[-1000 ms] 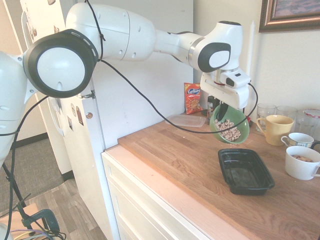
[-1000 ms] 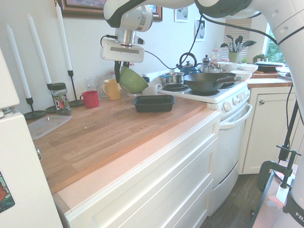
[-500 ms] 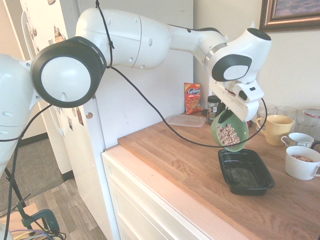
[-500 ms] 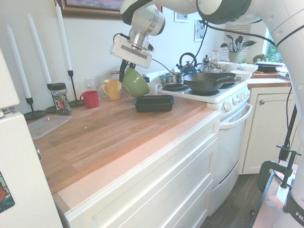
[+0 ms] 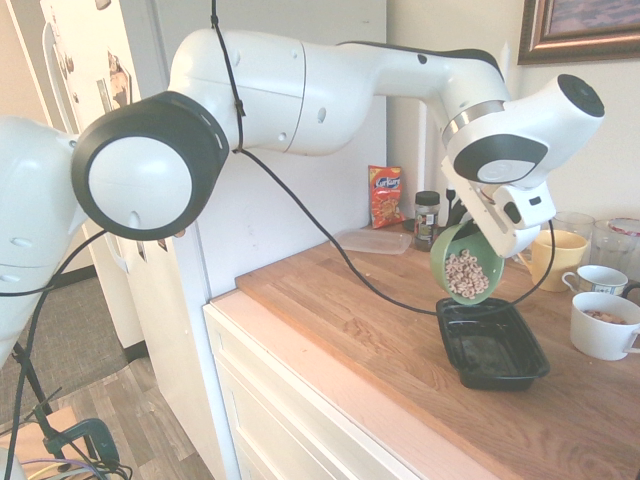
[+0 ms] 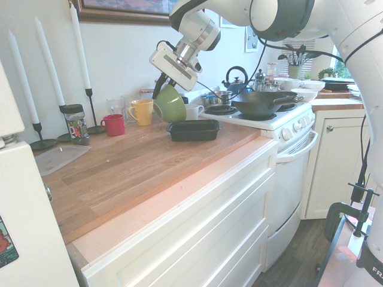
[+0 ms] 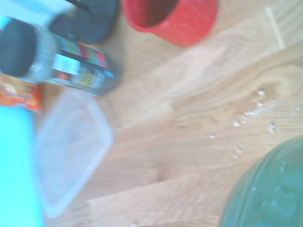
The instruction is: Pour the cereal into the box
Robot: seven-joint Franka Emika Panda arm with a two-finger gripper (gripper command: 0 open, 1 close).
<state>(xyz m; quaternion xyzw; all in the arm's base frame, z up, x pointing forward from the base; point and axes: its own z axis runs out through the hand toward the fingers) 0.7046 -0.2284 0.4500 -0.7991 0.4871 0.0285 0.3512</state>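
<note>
Claw [image 5: 462,222] clamped on the rim of the green bowl [image 5: 467,265], tilted steeply above the far end of the black box [image 5: 491,343] on the desk [image 5: 350,310]. Cereal [image 5: 466,274] remains inside. Risk: pieces overshoot the box's edge.

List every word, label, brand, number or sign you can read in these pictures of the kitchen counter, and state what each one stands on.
No text can be read with certainty.
Orange-red snack bag: a yellow brand mark shows, too small to read.
Jar with dark lid: a colourful label with a white patch, blurred in the wrist view and too small elsewhere.
Papers on the white fridge door: pictures only, nothing legible.
Green bowl, black tray and mugs: no print visible.
</note>
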